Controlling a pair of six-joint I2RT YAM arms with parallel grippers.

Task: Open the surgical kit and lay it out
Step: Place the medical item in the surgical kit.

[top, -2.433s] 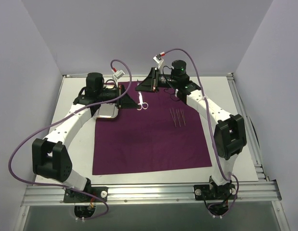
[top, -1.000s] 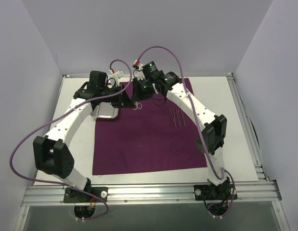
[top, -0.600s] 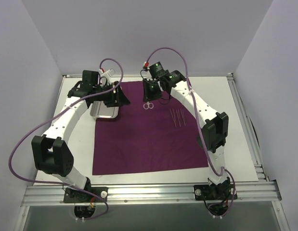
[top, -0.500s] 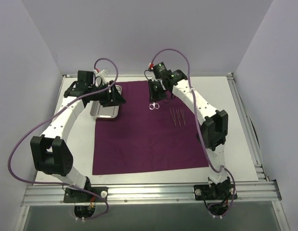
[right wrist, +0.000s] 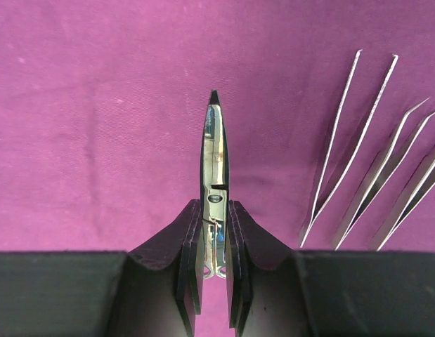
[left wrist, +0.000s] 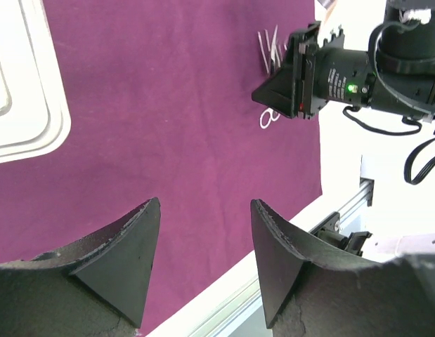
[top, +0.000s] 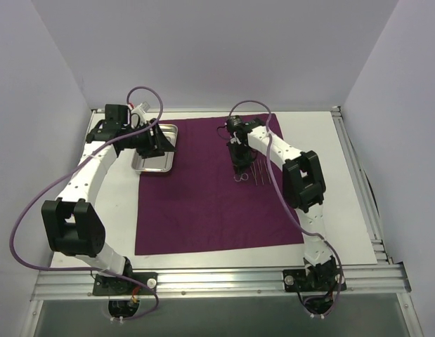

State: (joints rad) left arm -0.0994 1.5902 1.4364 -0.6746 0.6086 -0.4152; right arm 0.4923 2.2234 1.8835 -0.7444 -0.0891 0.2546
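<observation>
The dark purple cloth (top: 217, 203) of the surgical kit lies spread flat on the table. My right gripper (top: 239, 163) (right wrist: 215, 205) is shut on the closed silver scissors (right wrist: 215, 151), gripped near the pivot. Their ring handles (top: 242, 177) show below the fingers. Just right of the scissors, several slim tweezers (top: 260, 172) (right wrist: 372, 175) lie side by side on the cloth. The shiny steel tray (top: 144, 166) (left wrist: 24, 137) sits at the cloth's back-left corner. My left gripper (top: 155, 142) (left wrist: 205, 205) hovers over it, open and holding nothing.
White table surface (top: 336, 182) surrounds the cloth. An aluminium rail (top: 217, 281) runs along the near edge, and purple cables (top: 34, 210) loop off both arms. In the left wrist view the right gripper body (left wrist: 322, 77) hangs above the cloth.
My right gripper has carried the scissors from the back centre of the cloth toward the right, beside the tweezers. My left gripper has opened and drawn back to the left.
</observation>
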